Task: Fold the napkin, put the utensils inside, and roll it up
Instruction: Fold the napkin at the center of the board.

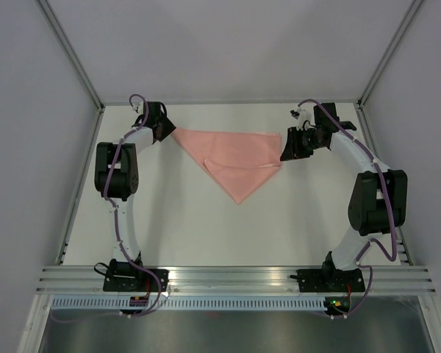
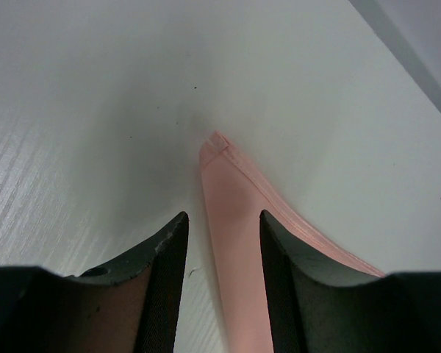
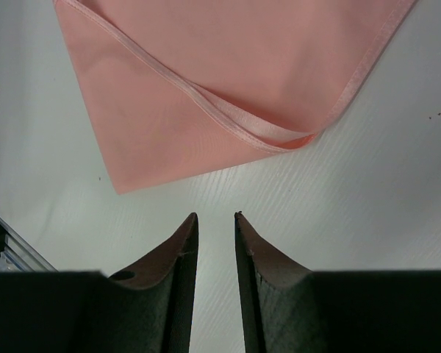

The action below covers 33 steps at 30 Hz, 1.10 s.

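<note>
The salmon-pink napkin (image 1: 231, 158) lies flat on the white table, folded into a triangle with its long edge at the far side and its point toward me. My left gripper (image 1: 164, 130) is at its left corner, open, with the narrow corner strip (image 2: 239, 220) lying on the table between the fingers, the tip beyond them. My right gripper (image 1: 288, 151) is just off the right corner, open by a narrow gap and empty. In the right wrist view the layered corner (image 3: 279, 136) lies ahead of the gripper (image 3: 216, 215). The utensils are out of view.
Grey walls with metal frame posts (image 1: 73, 59) close in the table on the left, right and far sides. An aluminium rail (image 1: 235, 278) carrying both arm bases runs along the near edge. A rail piece (image 3: 0, 246) shows at the left of the right wrist view.
</note>
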Each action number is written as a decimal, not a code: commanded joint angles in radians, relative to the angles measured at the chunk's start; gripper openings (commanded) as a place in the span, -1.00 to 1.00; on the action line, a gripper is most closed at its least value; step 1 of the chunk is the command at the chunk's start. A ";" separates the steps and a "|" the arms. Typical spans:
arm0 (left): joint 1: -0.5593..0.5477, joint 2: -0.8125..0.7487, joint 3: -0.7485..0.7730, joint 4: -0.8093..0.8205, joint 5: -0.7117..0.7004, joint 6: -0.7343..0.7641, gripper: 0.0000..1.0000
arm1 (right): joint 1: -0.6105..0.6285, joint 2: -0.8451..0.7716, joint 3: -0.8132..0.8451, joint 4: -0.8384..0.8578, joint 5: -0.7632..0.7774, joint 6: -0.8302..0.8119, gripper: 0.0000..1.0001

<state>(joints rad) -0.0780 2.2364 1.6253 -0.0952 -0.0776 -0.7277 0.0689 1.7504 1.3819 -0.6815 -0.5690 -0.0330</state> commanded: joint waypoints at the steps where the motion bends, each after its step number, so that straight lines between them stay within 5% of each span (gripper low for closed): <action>1: 0.006 0.026 0.064 -0.052 -0.011 0.045 -0.03 | -0.001 -0.045 0.003 0.007 -0.002 -0.010 -0.35; 8: 0.006 0.049 0.074 -0.058 -0.017 0.050 -0.20 | -0.001 -0.048 0.000 0.008 -0.002 -0.007 -0.35; 17: 0.006 0.045 0.056 -0.044 -0.010 0.028 -0.72 | -0.001 -0.065 -0.014 0.016 0.008 -0.007 -0.35; 33: 0.007 -0.250 -0.455 0.321 0.065 -0.050 -0.94 | -0.001 -0.068 -0.027 0.007 0.001 -0.028 -0.35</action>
<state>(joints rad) -0.0742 2.0708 1.2495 0.1280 -0.0402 -0.7322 0.0689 1.7176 1.3617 -0.6815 -0.5674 -0.0490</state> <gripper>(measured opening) 0.033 0.324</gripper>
